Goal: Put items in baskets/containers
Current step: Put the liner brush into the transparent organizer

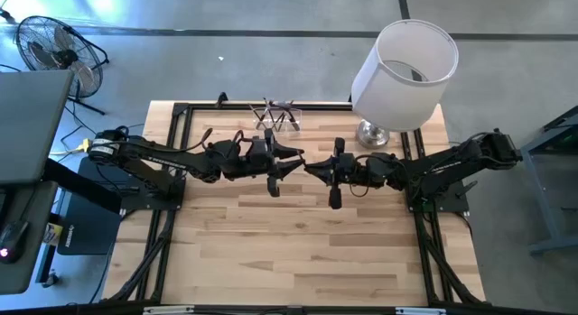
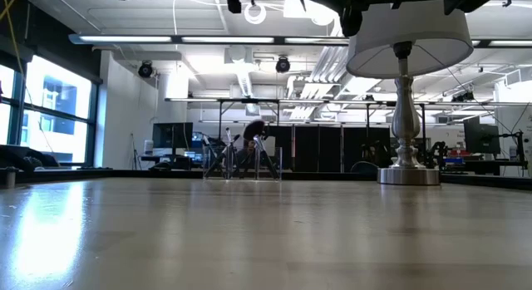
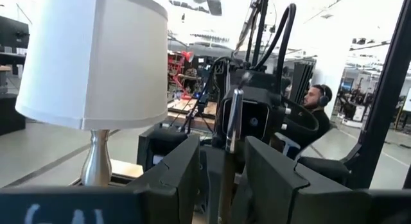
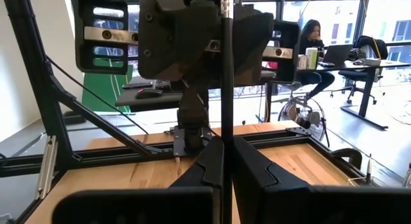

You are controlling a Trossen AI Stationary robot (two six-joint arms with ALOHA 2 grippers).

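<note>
Both arms are raised over the table's middle, and their grippers meet tip to tip. My right gripper (image 4: 225, 150) (image 1: 312, 169) is shut on a slim dark makeup brush (image 4: 225, 70), which stands upright with its silver ferrule (image 3: 234, 118) on top. My left gripper (image 3: 223, 156) (image 1: 296, 160) is open, with a finger on either side of that brush's handle, and I see no touch. The clear holder (image 1: 278, 117) (image 2: 245, 161) stands near the table's far edge. Several brushes stick out of it, one with a fluffy head. My right gripper pinches the brush between its two fingers on the dark handle (image 4: 225, 124), below the ferrule. The fingers come level from the table's right and lie across the brush. The brush is lifted clear of the table and stands upright, most of it above the fingers.
A white-shaded lamp (image 1: 404, 67) (image 2: 407, 99) stands on the table's far right corner, close to the right arm. Black frame rails run along the table's edges. The bare wooden top (image 1: 298, 252) lies below and in front of the arms. People sit in the room beyond.
</note>
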